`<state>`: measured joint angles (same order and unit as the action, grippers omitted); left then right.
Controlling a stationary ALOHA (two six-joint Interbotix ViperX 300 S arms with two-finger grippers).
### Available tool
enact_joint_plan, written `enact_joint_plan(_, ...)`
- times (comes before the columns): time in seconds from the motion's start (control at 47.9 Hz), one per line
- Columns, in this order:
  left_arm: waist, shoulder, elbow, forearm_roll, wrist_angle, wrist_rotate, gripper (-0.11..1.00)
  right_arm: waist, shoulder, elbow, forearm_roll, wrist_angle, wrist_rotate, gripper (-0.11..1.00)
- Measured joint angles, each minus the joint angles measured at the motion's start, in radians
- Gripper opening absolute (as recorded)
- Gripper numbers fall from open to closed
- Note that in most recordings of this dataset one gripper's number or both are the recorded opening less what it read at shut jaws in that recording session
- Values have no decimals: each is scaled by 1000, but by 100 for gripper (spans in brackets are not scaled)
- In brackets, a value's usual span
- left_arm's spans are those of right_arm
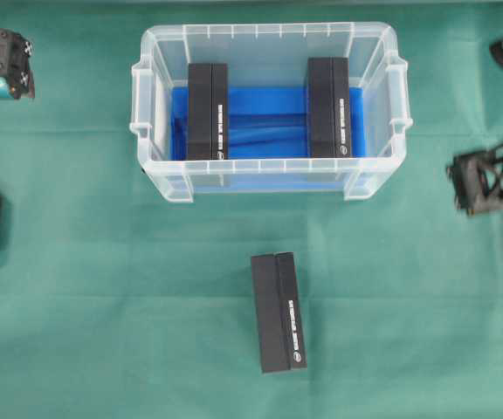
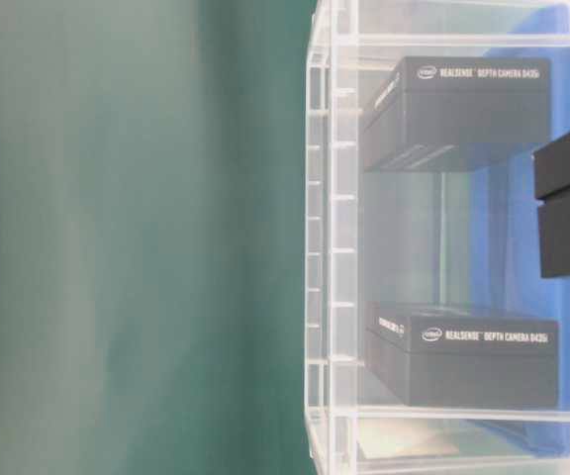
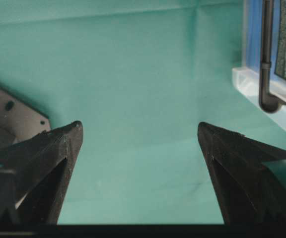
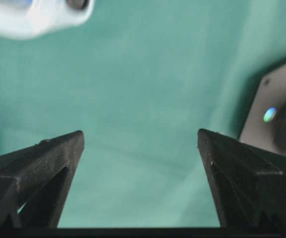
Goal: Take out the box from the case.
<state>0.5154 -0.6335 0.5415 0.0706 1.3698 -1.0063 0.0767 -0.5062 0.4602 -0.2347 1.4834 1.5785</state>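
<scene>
jaws: both my grippers (image 3: 140,131) (image 4: 140,136) gaping, holding nothing | box (image 1: 328,106) in case (image 1: 269,170) ahead: probably light, stiff, smooth | pinching narrow sides

A plain green cloth (image 1: 77,288) covers the desk. The clear translucent plastic tub (image 1: 269,171) has a bright blue sheet (image 1: 269,127) on its bottom. All three rectangular boxes (image 1: 279,312) are matt black with small white lettering along one side.
</scene>
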Motion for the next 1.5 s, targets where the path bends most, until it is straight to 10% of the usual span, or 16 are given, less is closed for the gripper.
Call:
enact_joint_plan(0.606,-17,-2,0,0,0,-6,96,-477,-8,34,9,-141,-437,93)
enact_joint_plan(1.504,-17,2,0,-3,-2,-8,96,-515,9,35,15,-169,-459,93)
